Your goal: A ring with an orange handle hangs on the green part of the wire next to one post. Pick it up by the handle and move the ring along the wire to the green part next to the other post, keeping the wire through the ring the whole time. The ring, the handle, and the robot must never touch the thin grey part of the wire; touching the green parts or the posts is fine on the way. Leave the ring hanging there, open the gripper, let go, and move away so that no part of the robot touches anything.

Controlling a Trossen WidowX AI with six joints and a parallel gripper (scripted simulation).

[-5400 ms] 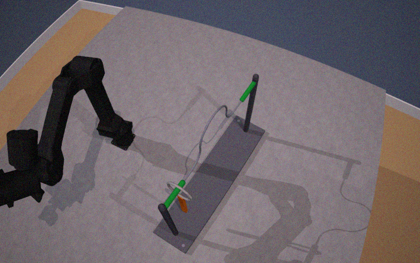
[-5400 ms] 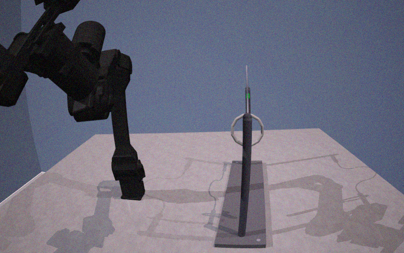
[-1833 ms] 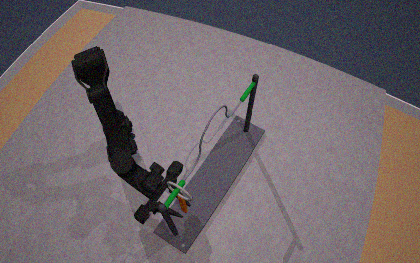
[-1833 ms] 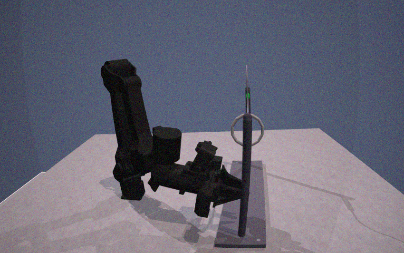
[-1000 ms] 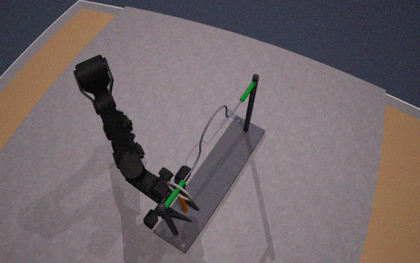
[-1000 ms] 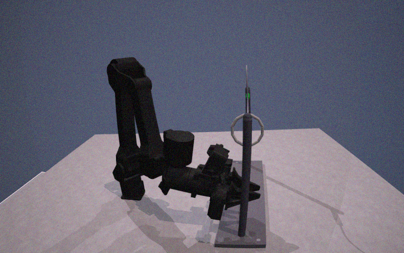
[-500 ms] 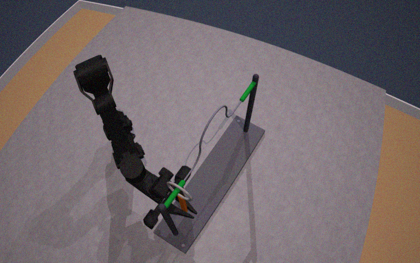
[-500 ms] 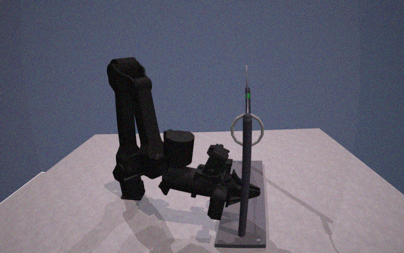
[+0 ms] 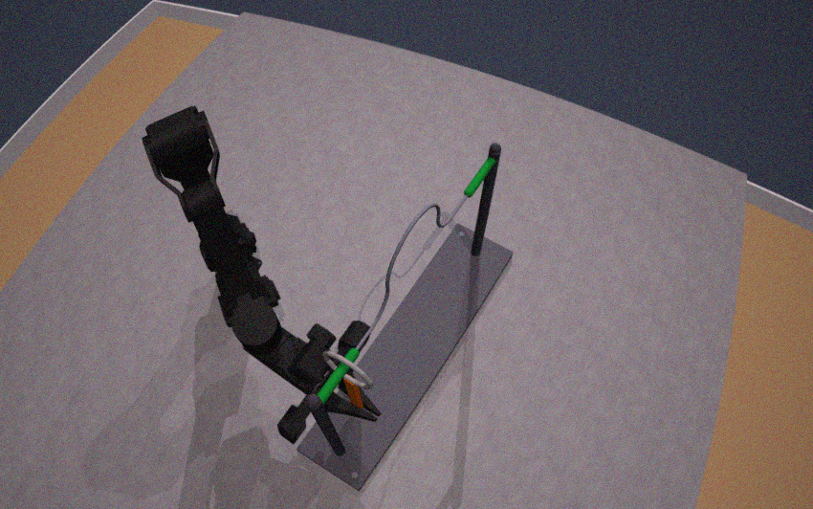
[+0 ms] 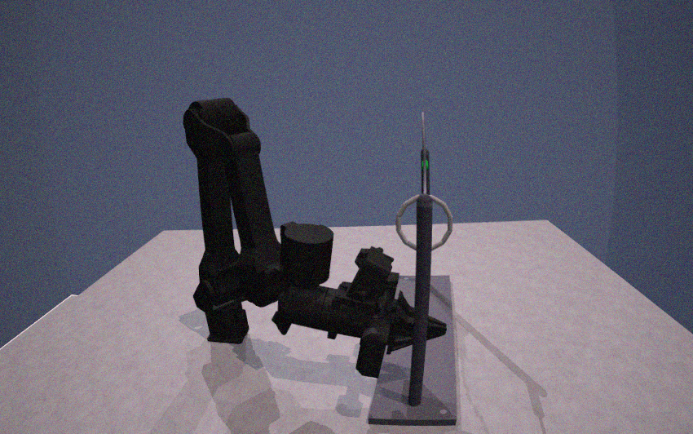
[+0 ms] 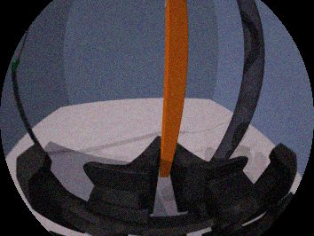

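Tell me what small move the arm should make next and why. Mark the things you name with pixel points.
Probably a slight lift straight up, still gripping: the gripper [image 9: 370, 413] [image 10: 443, 328] [image 11: 161, 139] is shut on the orange handle [image 9: 353, 392] [image 11: 176, 71], and the ring [image 9: 362, 375] [image 10: 398, 225] hangs around the near green section [image 9: 339, 375], so its weight should come off before sliding.

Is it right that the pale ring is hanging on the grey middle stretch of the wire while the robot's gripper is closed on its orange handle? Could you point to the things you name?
Not quite: the ring [image 9: 362, 379] [image 10: 448, 225] hangs on the green part [image 9: 337, 379] beside the nearer post, as the top view shows. The gripper [image 9: 372, 413] [image 10: 444, 328] [image 11: 161, 139] is indeed closed on the orange handle [image 9: 353, 393] [image 11: 176, 66].
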